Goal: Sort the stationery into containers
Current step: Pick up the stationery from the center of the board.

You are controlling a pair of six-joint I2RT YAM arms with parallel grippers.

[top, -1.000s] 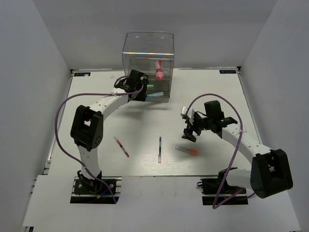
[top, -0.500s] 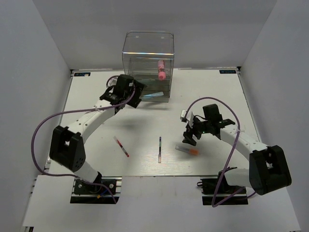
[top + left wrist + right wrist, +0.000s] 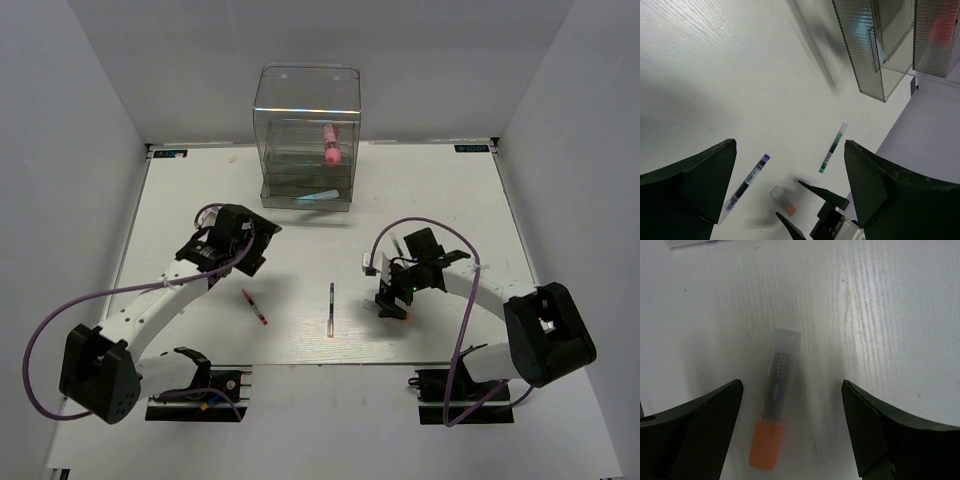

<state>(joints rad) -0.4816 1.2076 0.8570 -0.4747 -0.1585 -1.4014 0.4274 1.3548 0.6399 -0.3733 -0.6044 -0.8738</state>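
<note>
Right wrist view gives me the clearest read: my right pincer hangs spread wide over the grey-orange marker, one finger on each side and neither touching it, which is how I would line up to close across the barrel and not along it. The marker lies flat on the white surface, its orange cap toward the bottom of that view, well apart from the clear drawer box at the far edge, so I judge this step to be a pick not yet made. My left pincer is also spread and carries nothing; in the top view it sits well above the surface just beyond the red pen, and I take that as the likely next item on that side. The dark pen lies between the two arms, and the green marker rests near the right arm, both loose on the surface. A pink tube already stands out inside an upper drawer, and the lowest drawer seems to be pulled out with a pale item in it, though the tinted plastic keeps me from being sure. With four pieces unsorted, I put the task at less than half done
</note>
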